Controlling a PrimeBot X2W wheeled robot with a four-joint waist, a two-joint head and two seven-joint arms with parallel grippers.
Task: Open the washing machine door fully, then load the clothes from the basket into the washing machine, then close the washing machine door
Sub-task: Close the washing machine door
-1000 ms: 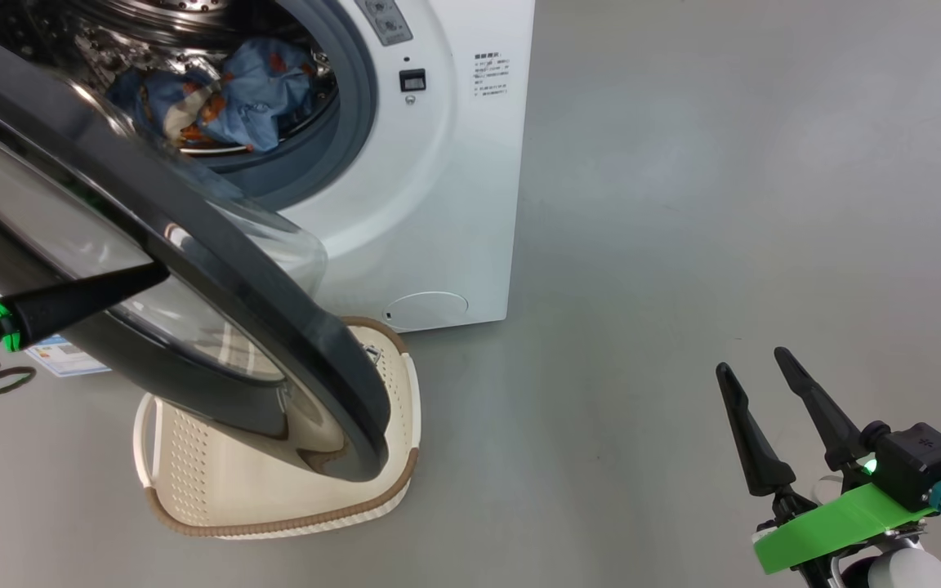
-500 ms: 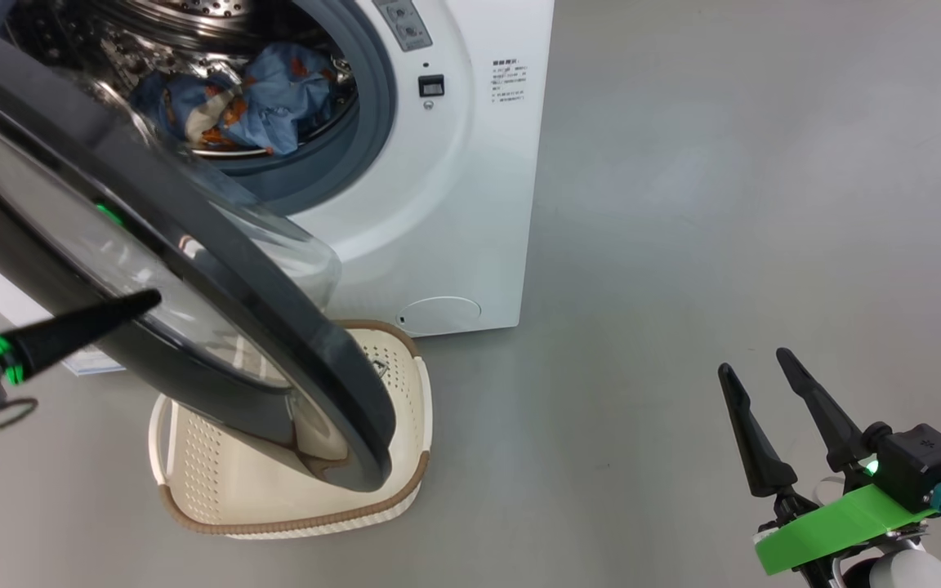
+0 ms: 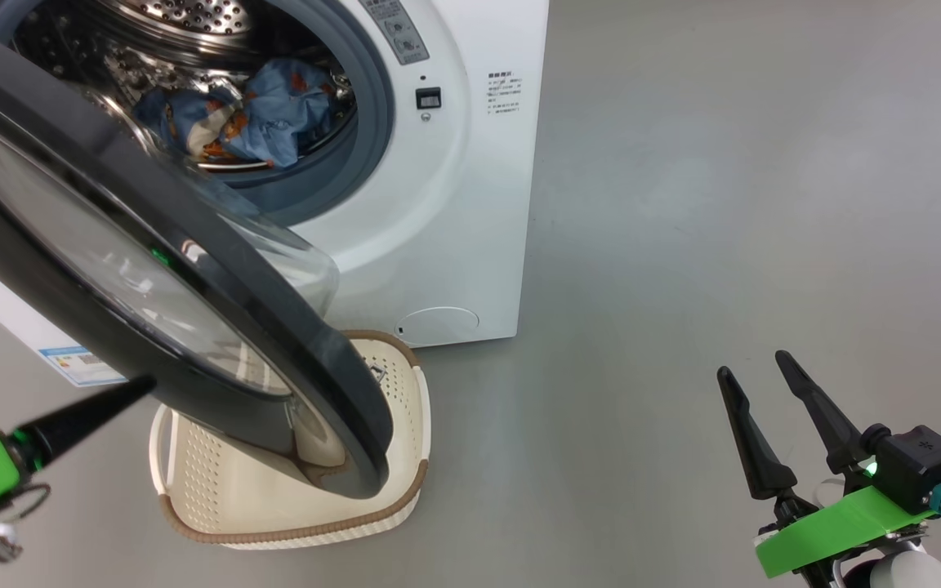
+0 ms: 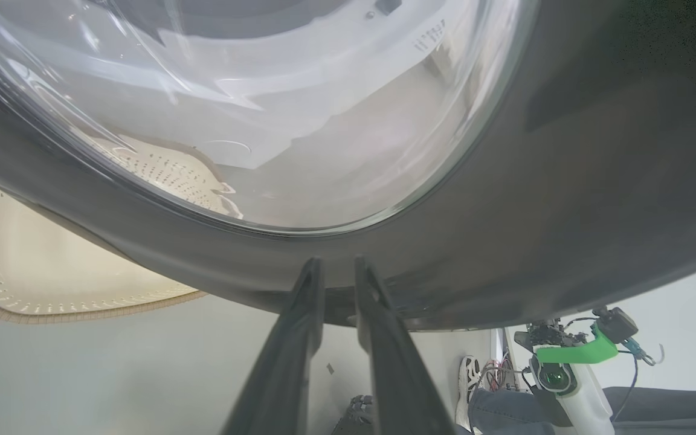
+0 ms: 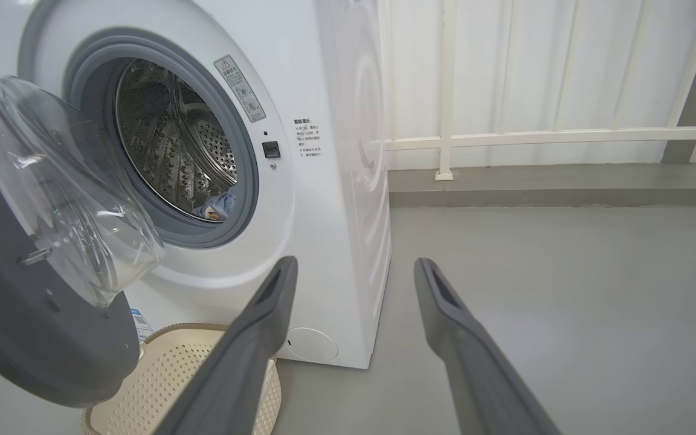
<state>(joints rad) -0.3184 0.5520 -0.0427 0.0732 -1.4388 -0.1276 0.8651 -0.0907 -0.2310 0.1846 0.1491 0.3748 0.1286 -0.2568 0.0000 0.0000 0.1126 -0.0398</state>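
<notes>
left fingers (image 4: 306, 302): slightly parted, empty, before washing machine (image 3: 454, 204) | right fingers (image 5: 444, 314): wide apart, empty, right of it | washing machine door (image 3: 315, 367): half-swung out front | clothes (image 3: 274, 106): inside | handling: probably rigid, weighty, glossy-slick; push rim's free edge, not glass

The door (image 3: 274, 322) has a glossy black rim around clear glass. The washer (image 3: 454, 204) is smooth white, its drum (image 5: 167, 145) perforated steel, its seal (image 3: 374, 114) perhaps rubber. Clothes (image 3: 274, 106): soft cloth. Basket (image 3: 217, 490): matt perforated plastic.
</notes>
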